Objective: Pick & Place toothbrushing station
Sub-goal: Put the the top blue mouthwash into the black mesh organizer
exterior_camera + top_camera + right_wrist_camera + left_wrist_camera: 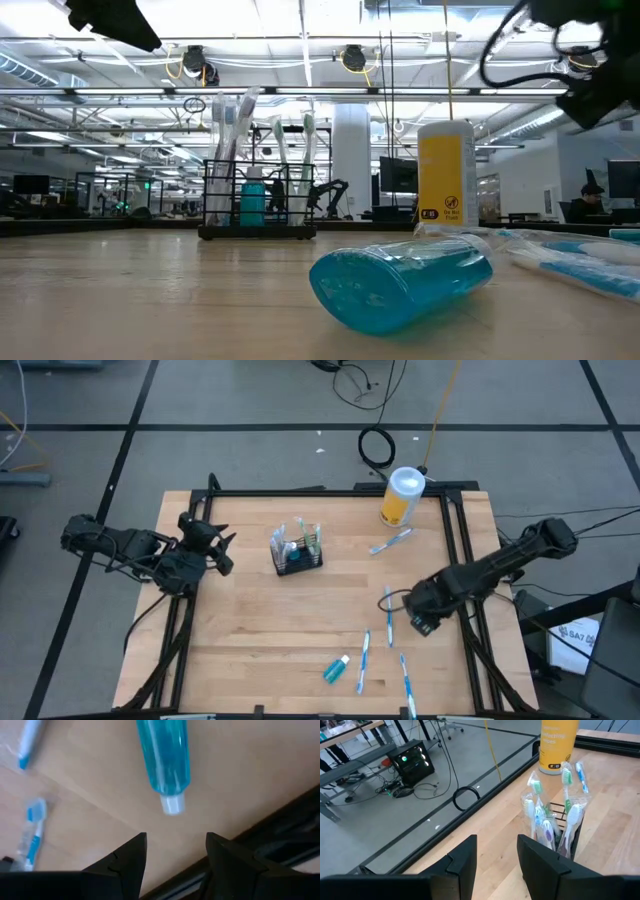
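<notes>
Standing mid-table, our black wire-mesh caddy [297, 552] holding wrapped toothbrushes [540, 815], yellow canister [400, 497] far right, label reading disinfecting wipes, translucent teal bottle [336, 668] lying near, left gripper [222, 550] released beside caddy, right gripper [175, 847] released above bottle.

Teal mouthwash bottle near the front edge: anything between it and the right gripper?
Only toothbrushes. The right gripper, open, hangs above the table to the right of the teal mouthwash bottle; only loose toothbrushes lie flat on the wood between them, none standing in the path.
</notes>
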Available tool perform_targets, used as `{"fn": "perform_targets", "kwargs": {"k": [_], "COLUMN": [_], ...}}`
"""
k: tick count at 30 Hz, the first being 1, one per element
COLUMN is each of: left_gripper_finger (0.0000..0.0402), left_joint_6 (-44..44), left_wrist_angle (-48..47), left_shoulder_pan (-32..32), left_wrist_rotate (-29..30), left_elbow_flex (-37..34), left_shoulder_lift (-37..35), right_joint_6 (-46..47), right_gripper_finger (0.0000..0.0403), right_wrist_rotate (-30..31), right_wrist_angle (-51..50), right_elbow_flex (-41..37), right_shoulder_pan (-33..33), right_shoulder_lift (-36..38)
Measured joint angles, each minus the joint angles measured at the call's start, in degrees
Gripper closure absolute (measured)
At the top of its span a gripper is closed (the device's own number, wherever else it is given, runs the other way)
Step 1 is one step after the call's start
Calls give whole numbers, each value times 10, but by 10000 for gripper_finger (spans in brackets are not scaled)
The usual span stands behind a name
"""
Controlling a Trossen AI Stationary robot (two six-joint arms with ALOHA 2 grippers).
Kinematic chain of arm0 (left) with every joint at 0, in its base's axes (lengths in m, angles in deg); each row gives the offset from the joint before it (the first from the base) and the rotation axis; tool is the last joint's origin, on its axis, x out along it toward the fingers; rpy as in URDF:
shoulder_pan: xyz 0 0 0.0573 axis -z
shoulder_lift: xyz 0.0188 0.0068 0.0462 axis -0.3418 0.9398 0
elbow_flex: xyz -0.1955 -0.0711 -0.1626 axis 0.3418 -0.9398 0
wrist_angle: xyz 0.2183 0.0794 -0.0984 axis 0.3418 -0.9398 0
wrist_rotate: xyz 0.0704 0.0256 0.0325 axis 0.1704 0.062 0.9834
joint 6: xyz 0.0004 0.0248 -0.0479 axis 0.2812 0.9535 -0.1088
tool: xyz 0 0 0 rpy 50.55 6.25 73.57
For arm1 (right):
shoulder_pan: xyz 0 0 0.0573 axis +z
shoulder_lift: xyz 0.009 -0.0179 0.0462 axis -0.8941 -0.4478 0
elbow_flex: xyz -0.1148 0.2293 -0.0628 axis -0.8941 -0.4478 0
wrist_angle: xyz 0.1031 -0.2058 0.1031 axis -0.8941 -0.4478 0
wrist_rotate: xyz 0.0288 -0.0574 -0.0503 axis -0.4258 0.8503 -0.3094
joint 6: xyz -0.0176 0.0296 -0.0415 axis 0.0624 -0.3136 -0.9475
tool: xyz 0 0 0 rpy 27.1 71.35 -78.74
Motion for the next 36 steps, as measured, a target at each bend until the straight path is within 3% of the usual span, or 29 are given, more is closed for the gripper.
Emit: {"fn": "perform_targets", "kwargs": {"k": [4,9,20,31,36], "left_gripper_finger": [254,254,254,254,254], "left_joint_6": [0,0,0,4,4], "left_wrist_angle": [0,4,4,4,4], "left_shoulder_pan": [0,0,0,0,0], "left_wrist_rotate": [0,0,0,0,0], "left_elbow_flex": [0,0,0,0,0], "left_shoulder_lift": [0,0,0,0,0], "right_joint_6": [36,36,17,18,7], "right_gripper_finger": [206,206,210,312,308], "right_wrist_rotate": [42,39,38,40,43], "right_wrist_angle": [42,141,235,220,221], "right_elbow_flex": [-28,-92,-171,-166,-139], "right_shoulder_pan": [45,59,60,60,60], "right_shoulder_lift": [-1,-1,1,2,14]}}
